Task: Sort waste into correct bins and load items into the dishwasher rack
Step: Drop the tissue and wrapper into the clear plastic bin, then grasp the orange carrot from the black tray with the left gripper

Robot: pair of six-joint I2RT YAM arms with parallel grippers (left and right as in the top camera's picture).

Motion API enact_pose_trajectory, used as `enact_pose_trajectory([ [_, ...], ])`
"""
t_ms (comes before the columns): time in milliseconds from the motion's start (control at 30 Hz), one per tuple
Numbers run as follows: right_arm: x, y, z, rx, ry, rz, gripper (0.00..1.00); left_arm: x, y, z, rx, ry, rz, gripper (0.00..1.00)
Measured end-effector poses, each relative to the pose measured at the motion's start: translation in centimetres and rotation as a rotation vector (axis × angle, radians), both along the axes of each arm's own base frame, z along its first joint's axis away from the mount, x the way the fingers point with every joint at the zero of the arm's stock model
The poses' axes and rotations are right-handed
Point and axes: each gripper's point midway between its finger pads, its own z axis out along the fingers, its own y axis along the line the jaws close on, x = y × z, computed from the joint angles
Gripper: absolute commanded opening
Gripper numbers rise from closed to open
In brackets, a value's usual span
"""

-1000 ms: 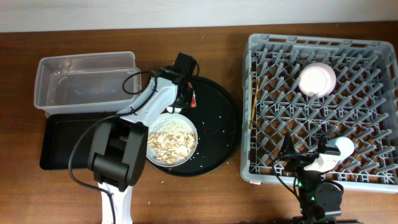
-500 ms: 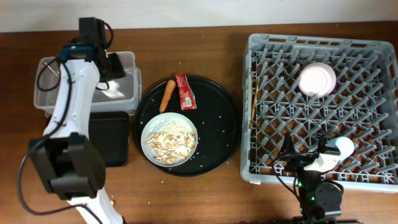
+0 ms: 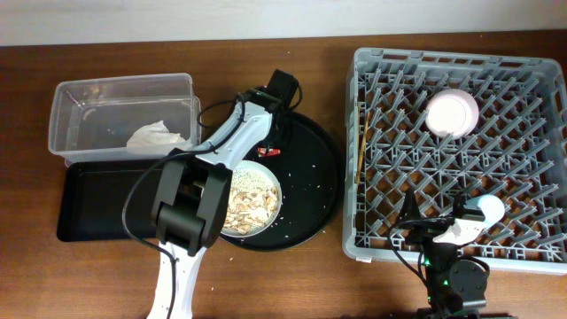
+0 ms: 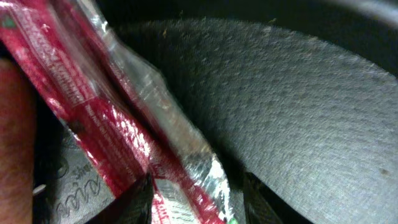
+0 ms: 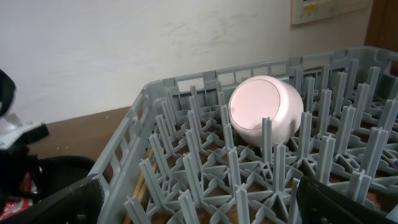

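My left gripper (image 3: 268, 144) is low over the large round black tray (image 3: 319, 190), open, with its fingertips (image 4: 198, 200) on either side of the small red wrapper (image 4: 93, 124). The crumpled white napkin (image 3: 159, 136) lies in the clear tub (image 3: 89, 93). The shallow black tray (image 3: 93, 202) is in front of the tub. The pale plate (image 3: 266, 182) holds beige food scraps (image 3: 250, 206). The grey rack (image 3: 456, 66) holds the pinkish-white bowl (image 3: 452, 113), also in the right wrist view (image 5: 264, 109), the chopsticks (image 3: 361, 142) and a pale cup (image 3: 485, 209). My right gripper (image 5: 202, 211) is open and empty over the rack's front.
An orange carrot piece (image 4: 12, 149) lies just left of the wrapper on the round tray; my arm hides it from above. Small crumbs are scattered on the round tray. The left arm stretches across the plate's left side. The rack's upright pegs (image 5: 267, 140) stand close before my right gripper.
My left arm swung from the round tray to the clear tub, left the napkin there, and came back down over the red wrapper. The right arm has not moved.
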Motion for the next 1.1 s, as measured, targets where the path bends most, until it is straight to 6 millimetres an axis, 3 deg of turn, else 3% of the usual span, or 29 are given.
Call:
enact_pose_trajectory([
  [67,0.0,0.0,0.0,0.0,0.0,0.0,0.98,0.5,0.1,0.0,0.0,-0.019,0.025,0.0],
  [200,0.0,0.0,0.0,0.0,0.0,0.0,0.98,0.0,0.4,0.3,0.006,0.011,0.046,0.0],
  [267,0.0,0.0,0.0,0.0,0.0,0.0,0.98,-0.8,0.5,1.3,0.005,0.051,0.059,0.0],
  [333,0.0,0.0,0.0,-0.001,0.0,0.0,0.98,-0.9,1.1,4.1,-0.01,0.051,0.083,0.0],
  [367,0.0,0.0,0.0,-0.001,0.0,0.0,0.98,-0.1,1.8,7.5,-0.042,-0.008,0.105,0.0],
  [400,0.0,0.0,0.0,0.0,0.0,0.0,0.98,0.1,2.9,10.2,-0.057,-0.046,0.128,0.0],
  [433,0.0,0.0,0.0,-0.001,0.0,0.0,0.98,0.3,5.5,13.7,-0.062,-0.102,0.181,0.0],
  [500,0.0,0.0,0.0,-0.001,0.0,0.0,0.98,1.8,12.0,19.1,-0.063,-0.227,0.321,0.0],
  [533,0.0,0.0,0.0,-0.001,0.0,0.0,0.98,2.2,15.9,20.0,-0.043,-0.254,0.404,0.0],
  [567,0.0,0.0,0.0,0.0,0.0,0.0,0.98,2.4,18.1,19.6,-0.028,-0.246,0.451,0.04],
  [600,0.0,0.0,0.0,-0.001,0.0,0.0,0.98,2.5,19.6,18.7,-0.018,-0.227,0.481,0.17],
  [633,0.0,0.0,0.0,-0.001,0.0,0.0,0.98,2.5,20.8,17.3,-0.006,-0.196,0.509,0.4],
  [700,0.0,0.0,0.0,-0.001,0.0,0.0,0.98,2.4,22.2,13.0,0.02,-0.096,0.539,0.43],
  [767,0.0,0.0,0.0,0.0,0.0,0.0,0.98,1.9,21.8,11.4,0.006,-0.032,0.531,0.43],
  [800,0.0,0.0,0.0,0.0,0.0,0.0,0.98,1.4,21.5,11.5,-0.003,-0.008,0.519,0.42],
  [867,0.0,0.0,0.0,0.0,0.0,0.0,0.98,1.1,20.1,13.7,-0.038,0.004,0.454,0.43],
  [933,0.0,0.0,0.0,0.0,0.0,0.0,0.98,0.1,17.6,15.8,-0.046,0.003,0.347,0.43],
  [1000,0.0,0.0,0.0,-0.001,0.0,0.0,0.98,-1.2,13.0,16.3,-0.035,0.017,0.184,0.46],
  [1033,0.0,0.0,0.0,0.0,0.0,0.0,0.98,-1.5,10.7,15.8,-0.013,0.008,0.105,0.49],
  [1100,0.0,0.0,0.0,0.0,0.0,0.0,0.98,-1.7,8.0,13.7,0.035,-0.009,0.02,0.54],
])
